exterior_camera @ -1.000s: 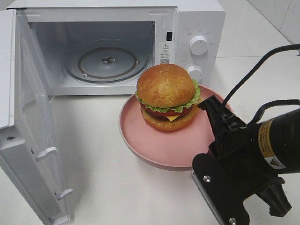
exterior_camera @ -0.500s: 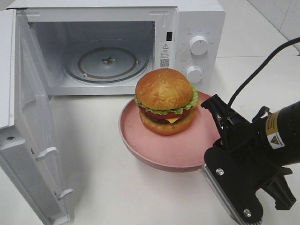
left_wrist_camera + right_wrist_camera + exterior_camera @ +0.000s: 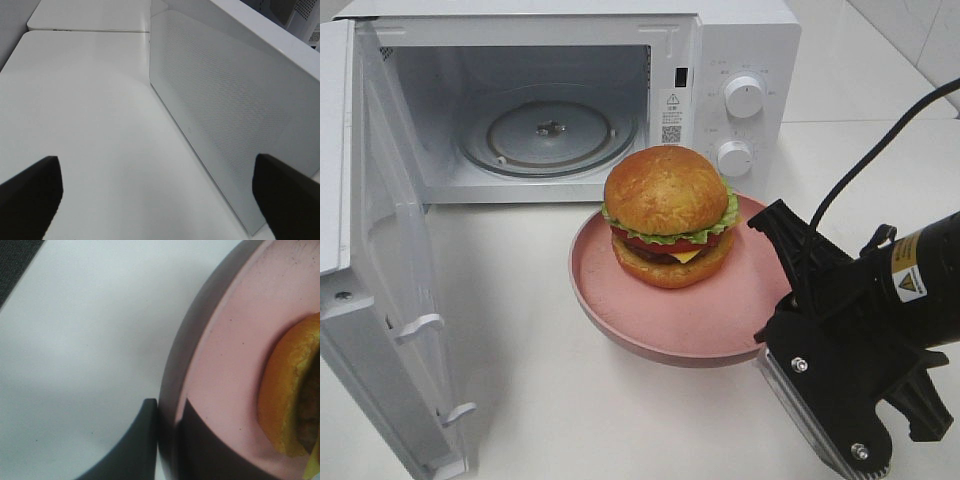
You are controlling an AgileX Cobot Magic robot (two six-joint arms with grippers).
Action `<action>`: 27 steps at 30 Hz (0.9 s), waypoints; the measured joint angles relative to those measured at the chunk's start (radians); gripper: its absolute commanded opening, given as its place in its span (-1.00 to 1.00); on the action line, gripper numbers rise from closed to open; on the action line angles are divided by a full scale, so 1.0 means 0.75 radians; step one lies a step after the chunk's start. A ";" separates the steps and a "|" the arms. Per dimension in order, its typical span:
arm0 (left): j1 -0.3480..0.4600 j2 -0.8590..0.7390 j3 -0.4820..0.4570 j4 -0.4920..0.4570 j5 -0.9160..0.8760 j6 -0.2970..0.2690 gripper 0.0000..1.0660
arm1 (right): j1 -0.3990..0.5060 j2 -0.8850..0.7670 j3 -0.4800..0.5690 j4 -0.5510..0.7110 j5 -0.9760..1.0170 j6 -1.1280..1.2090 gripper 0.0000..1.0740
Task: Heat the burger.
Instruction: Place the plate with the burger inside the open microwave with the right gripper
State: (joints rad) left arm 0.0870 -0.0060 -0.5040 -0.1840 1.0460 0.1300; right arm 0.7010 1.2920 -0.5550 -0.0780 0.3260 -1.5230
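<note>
The burger [image 3: 667, 215], with a golden bun, lettuce, tomato and cheese, sits on a pink plate [image 3: 620, 310] in front of the open microwave [image 3: 740, 60]. My right gripper [image 3: 767, 222] is shut on the plate's right rim. In the right wrist view its fingers [image 3: 145, 440] pinch the rim of the plate [image 3: 225, 365], with the burger's bun [image 3: 282, 405] just beyond. My left gripper [image 3: 159, 200] is open and empty, beside the outer face of the microwave door [image 3: 225, 110]. It does not show in the high view.
The microwave door [image 3: 380, 250] swings wide open on the left. The glass turntable [image 3: 548, 130] lies bare inside the cavity. Two knobs [image 3: 744, 96] sit on the panel just behind the plate. White tabletop [image 3: 540, 380] surrounds everything.
The right gripper has carried the plate and burger slightly left, toward the microwave opening. The right arm's body has barely moved in the high view.
</note>
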 measured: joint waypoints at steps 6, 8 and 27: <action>0.000 0.000 0.000 0.000 0.000 0.000 0.83 | 0.000 0.048 -0.004 0.007 -0.019 0.000 -1.00; 0.000 0.000 0.000 0.000 0.000 0.000 0.83 | 0.000 0.073 -0.027 0.009 -0.016 0.001 -1.00; 0.000 0.000 0.000 0.000 0.000 0.000 0.83 | 0.060 0.303 -0.244 0.016 -0.093 0.024 -1.00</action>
State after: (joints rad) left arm 0.0870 -0.0060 -0.5040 -0.1840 1.0460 0.1300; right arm 0.7460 1.5190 -0.7380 -0.0660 0.2560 -1.5050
